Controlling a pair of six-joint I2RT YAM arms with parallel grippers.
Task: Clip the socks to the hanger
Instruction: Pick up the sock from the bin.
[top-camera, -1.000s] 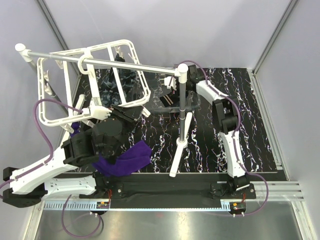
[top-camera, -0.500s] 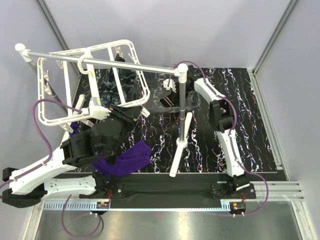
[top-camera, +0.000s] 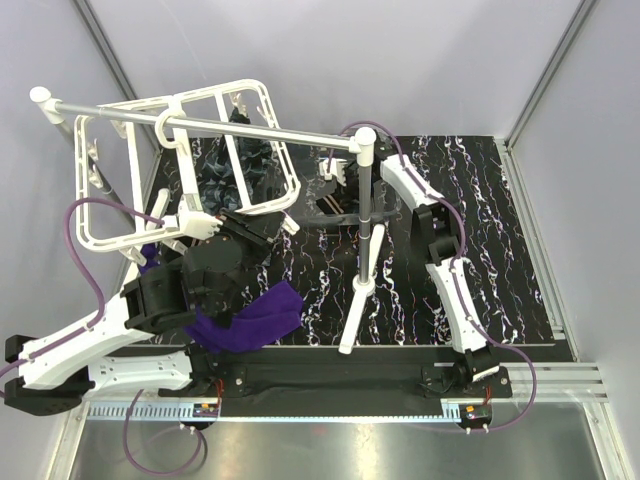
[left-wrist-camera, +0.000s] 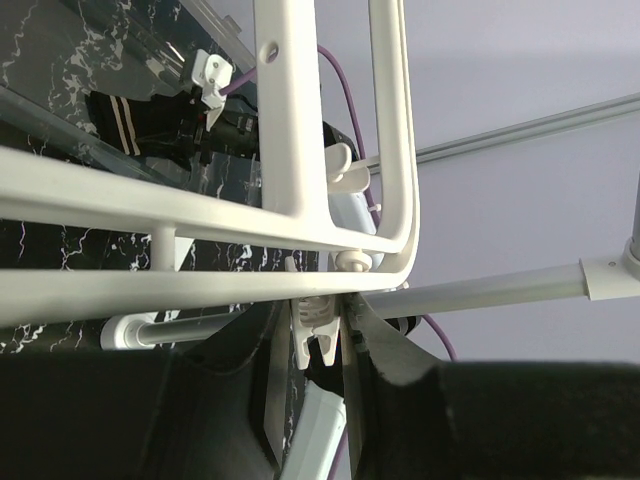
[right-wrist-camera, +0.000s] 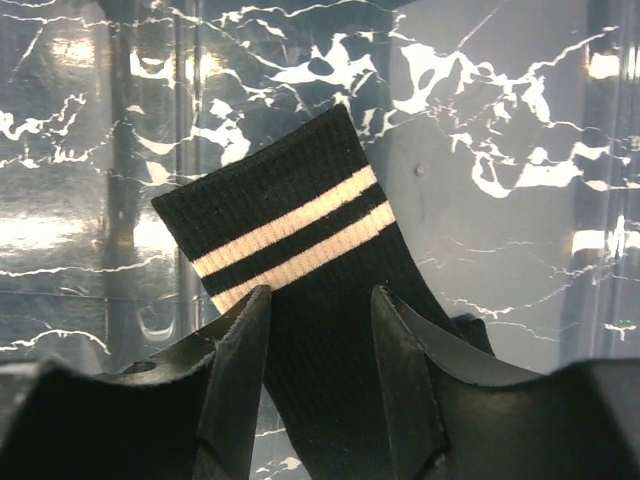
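The white grid hanger (top-camera: 268, 110) hangs from the stand's rod at the back left. My left gripper (top-camera: 272, 226) is shut on a small white clip (left-wrist-camera: 318, 325) under the hanger's near corner (left-wrist-camera: 400, 245). A purple sock (top-camera: 255, 315) lies draped under the left arm. A black sock with tan stripes (right-wrist-camera: 300, 230) lies flat in a clear tray (top-camera: 392, 205). My right gripper (right-wrist-camera: 320, 300) is open over it, both fingers over the fabric just below the stripes. Dark fabric (top-camera: 248, 150) shows through the hanger's frame.
A silver rod stand with white caps (top-camera: 365, 230) stands mid-table between the arms, and its long rod (top-camera: 200, 120) runs left over the hanger. The black marbled tabletop (top-camera: 480, 250) ends at grey walls behind and to the right.
The right arm has reached lower over the tray, and its jaws have narrowed over the striped sock. The left arm and the clip have not moved.
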